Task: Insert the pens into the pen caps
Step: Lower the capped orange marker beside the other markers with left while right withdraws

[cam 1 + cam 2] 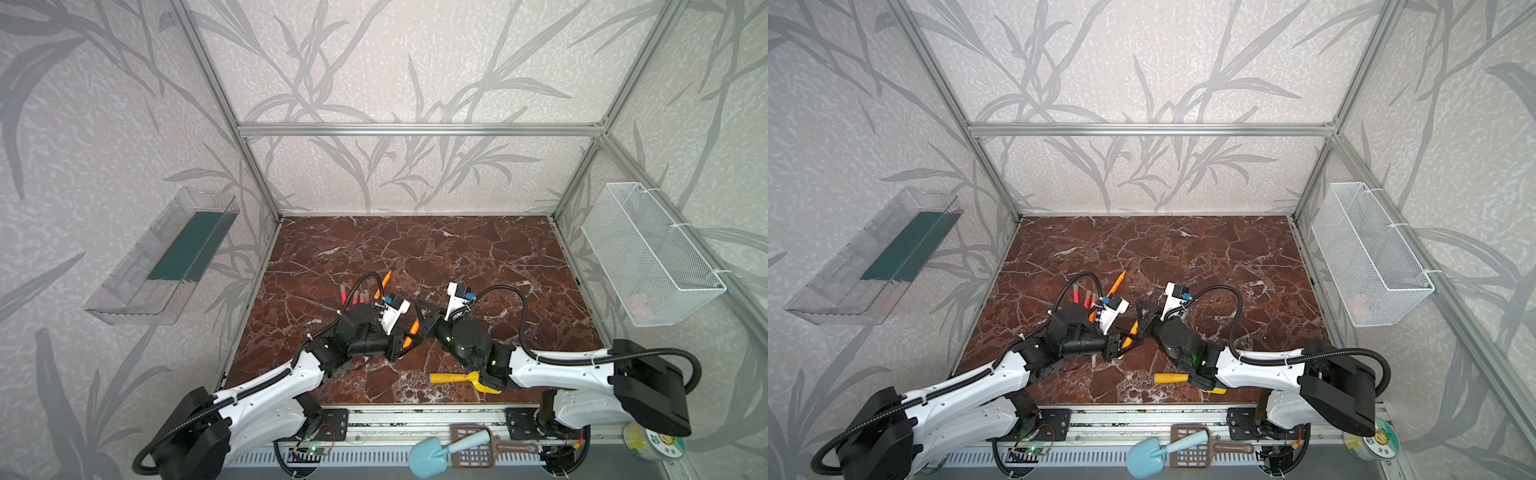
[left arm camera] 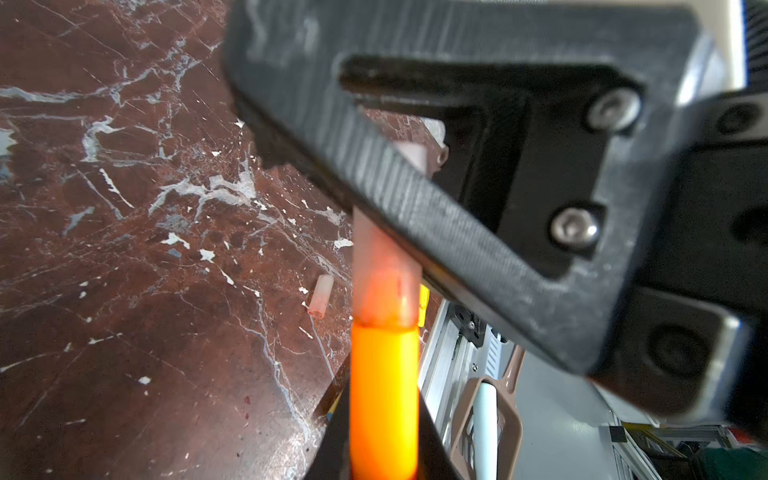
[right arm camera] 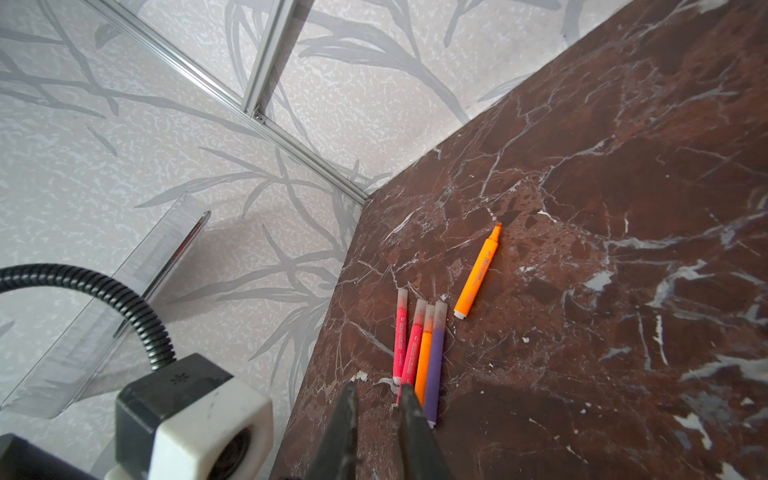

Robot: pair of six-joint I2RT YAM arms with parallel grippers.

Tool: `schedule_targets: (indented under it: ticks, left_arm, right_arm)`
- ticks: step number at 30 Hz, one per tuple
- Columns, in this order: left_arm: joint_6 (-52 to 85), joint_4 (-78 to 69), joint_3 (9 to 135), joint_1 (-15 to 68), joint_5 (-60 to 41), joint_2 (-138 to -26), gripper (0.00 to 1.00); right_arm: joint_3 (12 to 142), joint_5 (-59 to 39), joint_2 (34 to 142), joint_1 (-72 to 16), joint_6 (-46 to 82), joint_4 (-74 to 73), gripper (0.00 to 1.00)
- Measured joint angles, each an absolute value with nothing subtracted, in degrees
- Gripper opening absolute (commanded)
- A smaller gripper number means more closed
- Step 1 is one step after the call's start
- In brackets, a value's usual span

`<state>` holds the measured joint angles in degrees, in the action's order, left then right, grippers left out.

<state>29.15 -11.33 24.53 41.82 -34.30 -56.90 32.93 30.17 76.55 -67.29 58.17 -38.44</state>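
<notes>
My left gripper (image 2: 384,453) is shut on an orange pen (image 2: 384,395), held above the floor in mid-scene (image 1: 413,327) (image 1: 1133,329). A translucent pinkish pen cap (image 2: 384,266) sits over the pen's tip. My right gripper (image 1: 424,316) (image 3: 378,395) meets it from the right and is shut on that cap; one black finger crosses it. In the right wrist view, several capped pens lie side by side: two pink-red (image 3: 401,336), an orange (image 3: 424,353) and a purple (image 3: 434,357). An uncapped orange pen (image 3: 478,274) (image 1: 386,277) lies beyond them. One loose pen cap (image 2: 321,296) rests on the floor.
A yellow toy shovel (image 1: 453,378) lies near the front edge under the right arm. A blue scoop (image 1: 428,457) and a brown sieve (image 1: 473,453) sit on the front rail. A clear tray (image 1: 166,257) hangs on the left wall, a white wire basket (image 1: 648,253) on the right.
</notes>
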Motion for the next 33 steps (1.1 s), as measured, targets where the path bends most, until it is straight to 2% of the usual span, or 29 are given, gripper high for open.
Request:
schedule_targets:
  ticks: [10, 14, 18, 22, 26, 33]
  left_arm:
    - [27.05, -6.9, 24.53, 41.85, -33.04, -55.99, 0.0]
    - [26.76, -7.18, 24.58, 41.85, -33.1, -56.1, 0.0]
    - [29.65, -10.68, 26.26, 38.37, -21.65, -57.82, 0.0]
    - [30.92, -12.45, 27.29, 37.93, -15.99, -58.76, 0.0]
    - [31.88, -11.84, 27.51, 37.8, -11.42, -60.27, 0.0]
    - [35.11, -6.24, 28.99, 32.05, -3.44, -63.86, 0.0]
  right_arm:
    - [35.53, 34.26, 77.95, -69.34, 63.77, -31.05, 0.0]
    - [35.53, 34.68, 77.34, -69.41, 63.31, -30.26, 0.3]
    - [35.07, 28.56, 72.99, -70.96, 60.84, -23.86, 0.61]
    - [34.96, 26.87, 66.54, -67.2, 58.19, -17.19, 0.8]
    - [34.85, 26.96, 60.38, -63.29, 55.66, -11.55, 0.87]
    - [33.17, 25.36, 53.63, -54.85, 53.21, -3.31, 0.89]
